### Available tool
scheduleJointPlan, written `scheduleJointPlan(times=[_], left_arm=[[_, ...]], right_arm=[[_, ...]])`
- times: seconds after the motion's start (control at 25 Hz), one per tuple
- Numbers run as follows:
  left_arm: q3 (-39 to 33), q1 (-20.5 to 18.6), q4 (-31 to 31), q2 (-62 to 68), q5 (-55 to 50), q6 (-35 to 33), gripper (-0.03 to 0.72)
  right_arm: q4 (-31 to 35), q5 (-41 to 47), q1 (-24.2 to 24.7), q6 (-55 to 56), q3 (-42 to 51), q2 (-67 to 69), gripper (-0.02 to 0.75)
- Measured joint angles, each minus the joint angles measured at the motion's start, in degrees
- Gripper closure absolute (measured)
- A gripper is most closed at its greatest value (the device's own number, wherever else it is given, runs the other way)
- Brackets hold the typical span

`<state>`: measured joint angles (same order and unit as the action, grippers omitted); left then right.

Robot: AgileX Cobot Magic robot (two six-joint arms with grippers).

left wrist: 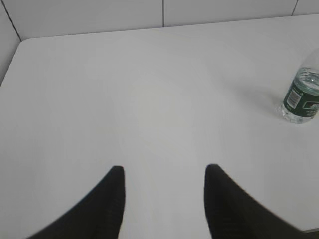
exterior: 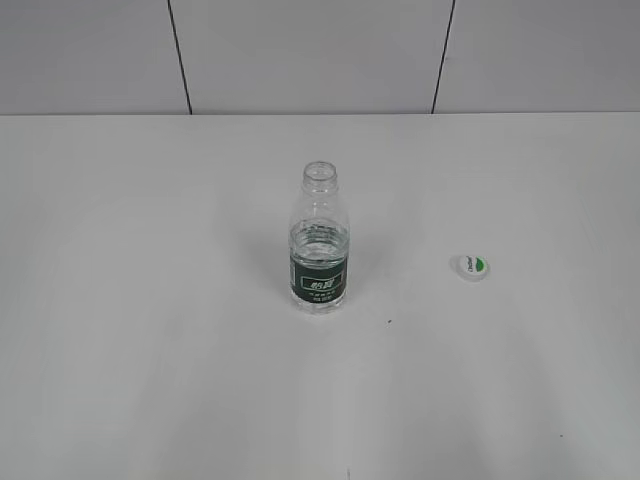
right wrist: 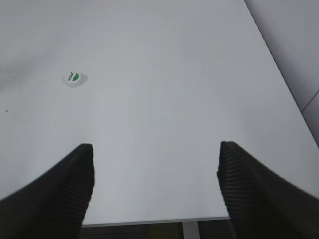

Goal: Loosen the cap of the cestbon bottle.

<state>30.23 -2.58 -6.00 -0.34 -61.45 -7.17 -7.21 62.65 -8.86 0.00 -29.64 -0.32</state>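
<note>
The cestbon bottle (exterior: 320, 243) stands upright in the middle of the white table, its neck open with no cap on it. Its lower part shows at the right edge of the left wrist view (left wrist: 301, 94). The white cap (exterior: 469, 265) with the green mark lies on the table to the right of the bottle, apart from it; it also shows in the right wrist view (right wrist: 75, 78). My left gripper (left wrist: 163, 172) is half open and empty, above the table well left of the bottle. My right gripper (right wrist: 155, 149) is open and empty over the table's near edge. Neither gripper shows in the exterior view.
The white table (exterior: 150, 300) ends at a grey panelled wall (exterior: 300, 50) at the back. Its near edge (right wrist: 149, 220) and right edge show in the right wrist view. A small dark speck (exterior: 389, 321) lies in front of the bottle.
</note>
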Motion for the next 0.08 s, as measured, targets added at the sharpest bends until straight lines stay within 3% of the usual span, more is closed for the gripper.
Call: scheduleJointPlan(times=[0.08], left_arm=[[0.0, 0.0, 0.0, 0.0, 0.0, 0.0, 0.365]], right_arm=[[0.0, 0.0, 0.0, 0.0, 0.0, 0.0, 0.148]])
